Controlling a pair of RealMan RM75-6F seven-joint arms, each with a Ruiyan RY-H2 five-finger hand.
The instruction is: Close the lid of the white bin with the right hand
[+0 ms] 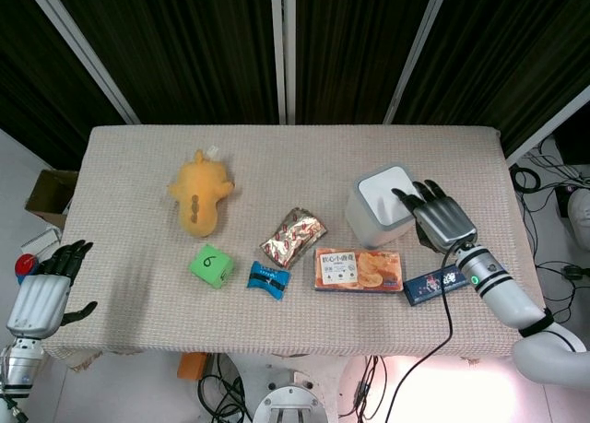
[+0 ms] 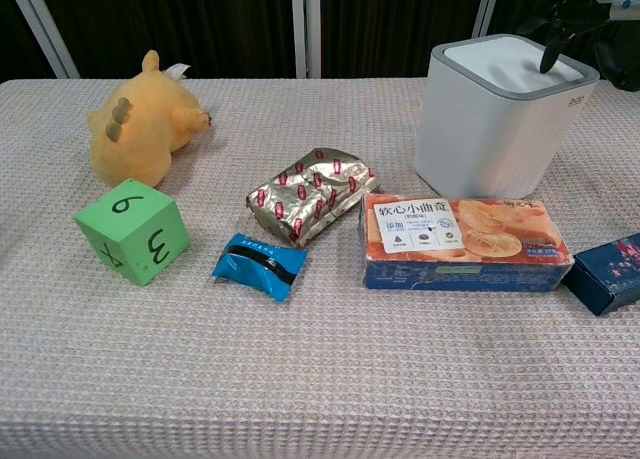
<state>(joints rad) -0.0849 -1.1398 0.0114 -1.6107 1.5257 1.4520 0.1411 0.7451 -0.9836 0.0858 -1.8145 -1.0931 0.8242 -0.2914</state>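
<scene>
In the head view, the white bin (image 1: 382, 207) stands just behind the orange biscuit box (image 1: 359, 269), and its lid (image 1: 388, 189) lies flat and closed on top. The right hand (image 1: 442, 217) is at the right side of the bin, back facing up, fingers spread, holding nothing; its fingertips (image 1: 402, 197) reach onto the lid's right edge. The left hand (image 1: 46, 289) hangs far left of the bin, off the table edge, fingers apart and empty.

In the chest view, the lid (image 2: 505, 59) sits level in the bin (image 2: 495, 119), and one dark fingertip (image 2: 548, 55) of the right hand points down onto it.
</scene>
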